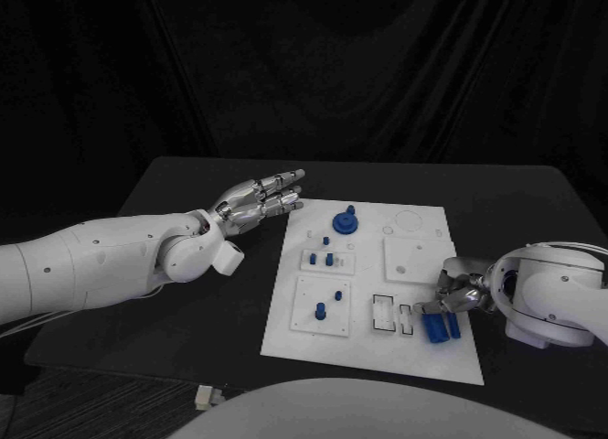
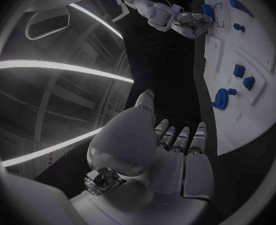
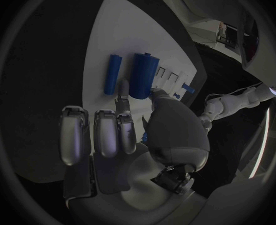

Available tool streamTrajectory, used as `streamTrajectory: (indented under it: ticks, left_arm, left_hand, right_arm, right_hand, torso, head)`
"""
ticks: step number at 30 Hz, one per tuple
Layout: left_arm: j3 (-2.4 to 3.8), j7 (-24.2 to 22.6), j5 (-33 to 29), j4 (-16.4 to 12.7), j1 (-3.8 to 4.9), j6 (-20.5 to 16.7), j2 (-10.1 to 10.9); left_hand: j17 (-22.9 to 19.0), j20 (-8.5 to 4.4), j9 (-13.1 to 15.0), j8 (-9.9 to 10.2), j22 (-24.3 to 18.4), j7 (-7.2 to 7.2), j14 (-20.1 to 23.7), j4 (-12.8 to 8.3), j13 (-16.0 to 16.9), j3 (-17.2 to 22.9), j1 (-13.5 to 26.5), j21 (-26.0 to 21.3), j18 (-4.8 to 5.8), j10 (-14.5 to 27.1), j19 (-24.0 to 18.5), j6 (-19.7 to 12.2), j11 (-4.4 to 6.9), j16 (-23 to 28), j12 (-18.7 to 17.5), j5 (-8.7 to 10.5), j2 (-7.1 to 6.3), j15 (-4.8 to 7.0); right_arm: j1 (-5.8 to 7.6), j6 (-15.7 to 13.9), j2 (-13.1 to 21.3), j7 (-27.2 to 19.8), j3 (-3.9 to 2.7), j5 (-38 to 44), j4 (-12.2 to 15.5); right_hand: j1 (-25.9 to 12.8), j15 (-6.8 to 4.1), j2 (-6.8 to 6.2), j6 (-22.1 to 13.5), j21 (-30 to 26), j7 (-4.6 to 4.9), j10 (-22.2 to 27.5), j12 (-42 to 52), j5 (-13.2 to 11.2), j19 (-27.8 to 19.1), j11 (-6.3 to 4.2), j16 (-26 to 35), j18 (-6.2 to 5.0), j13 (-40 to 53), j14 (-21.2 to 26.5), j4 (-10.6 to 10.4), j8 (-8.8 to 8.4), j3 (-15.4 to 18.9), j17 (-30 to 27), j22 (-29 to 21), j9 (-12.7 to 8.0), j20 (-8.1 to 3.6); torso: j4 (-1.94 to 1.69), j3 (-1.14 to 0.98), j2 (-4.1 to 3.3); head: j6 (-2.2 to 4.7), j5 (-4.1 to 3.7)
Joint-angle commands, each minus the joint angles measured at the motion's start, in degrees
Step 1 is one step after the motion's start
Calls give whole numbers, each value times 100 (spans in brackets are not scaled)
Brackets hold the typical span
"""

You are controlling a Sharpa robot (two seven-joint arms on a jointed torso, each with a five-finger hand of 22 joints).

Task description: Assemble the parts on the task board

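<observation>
The white task board (image 1: 369, 352) lies in the middle of the black table. A round blue part (image 1: 345, 220) stands near its far edge, and small blue pegs (image 1: 326, 259) stand in the plates below it. Two blue cylinders (image 1: 442, 326) lie side by side at the board's right edge. My right hand (image 1: 458, 291) is just beyond them. In the right wrist view its thumb and one finger (image 3: 122, 89) lie at the end of the thicker cylinder (image 3: 143, 75); whether they grip it is unclear. My left hand (image 1: 261, 203) hovers beside the board's far left corner, fingers stretched, holding nothing.
Rectangular slots (image 1: 392, 314) sit left of the two cylinders. A small white object (image 1: 205, 395) lies off the table's near left edge. In the left wrist view the board (image 2: 263, 115) runs beside my left hand (image 2: 169, 150), with my right hand (image 2: 191, 24) far off.
</observation>
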State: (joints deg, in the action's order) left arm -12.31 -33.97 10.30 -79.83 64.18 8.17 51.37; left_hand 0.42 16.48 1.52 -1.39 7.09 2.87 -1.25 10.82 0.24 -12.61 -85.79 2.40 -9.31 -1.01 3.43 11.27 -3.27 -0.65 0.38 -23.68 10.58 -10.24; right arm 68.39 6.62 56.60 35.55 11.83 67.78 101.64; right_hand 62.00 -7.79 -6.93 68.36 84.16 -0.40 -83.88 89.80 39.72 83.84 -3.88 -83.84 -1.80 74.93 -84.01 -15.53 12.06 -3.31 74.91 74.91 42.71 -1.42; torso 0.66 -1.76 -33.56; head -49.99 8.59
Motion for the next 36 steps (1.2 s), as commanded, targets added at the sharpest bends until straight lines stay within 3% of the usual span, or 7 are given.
streamTrajectory:
  ticks: [1,16,25,36]
  left_arm:
    - [6,-59,-38,-1,-7,72,-18]
    - [6,-50,-38,5,-11,79,-31]
    - [6,-46,-38,-8,-12,78,-23]
    - [6,-41,-38,-11,-12,83,-23]
  left_hand:
    - [9,13,5,-21,5,-10,-17,-32,5,6,-2,21,-84,-2,46,12,-41,-23,-9,-35,71,-26]
    - [9,13,5,-21,5,-10,-17,-32,5,6,-2,21,-84,-2,46,12,-41,-23,-9,-35,71,-26]
    - [9,13,4,-19,1,-11,-16,-40,4,3,-3,22,-82,4,47,5,-43,-22,-11,-44,76,-31]
    - [9,13,4,-19,1,-11,-16,-40,4,3,-3,22,-82,4,47,5,-43,-22,-11,-44,76,-31]
  right_arm:
    - [37,-305,22,65,-2,-568,30]
    - [196,-580,-111,61,-2,-1068,26]
    - [160,-713,-292,68,0,-1123,-63]
    - [68,-789,-449,84,1,-1139,-139]
  right_hand:
    - [196,-28,150,-9,-27,-18,-612,20,31,306,-41,21,28,1507,-348,373,6,-409,5,1308,-9,-3]
    - [157,-17,155,-57,-74,-1,-612,20,-123,282,-30,41,17,1507,-340,399,-35,-457,-38,1293,-7,4]
    - [144,-13,171,-78,-97,7,-612,20,-172,271,-24,42,12,1507,-339,405,-52,-480,-40,1286,-8,7]
    - [74,6,200,-119,-118,32,-612,20,-408,261,-3,44,8,1507,-340,421,-87,-519,-47,1279,6,24]
  torso:
    - [3,1,3]
    - [-9,1,2]
    - [-14,1,2]
    - [-17,0,-5]
  head:
    - [-1,-3]
    - [-1,-36]
    - [-1,-27]
    - [-1,-44]
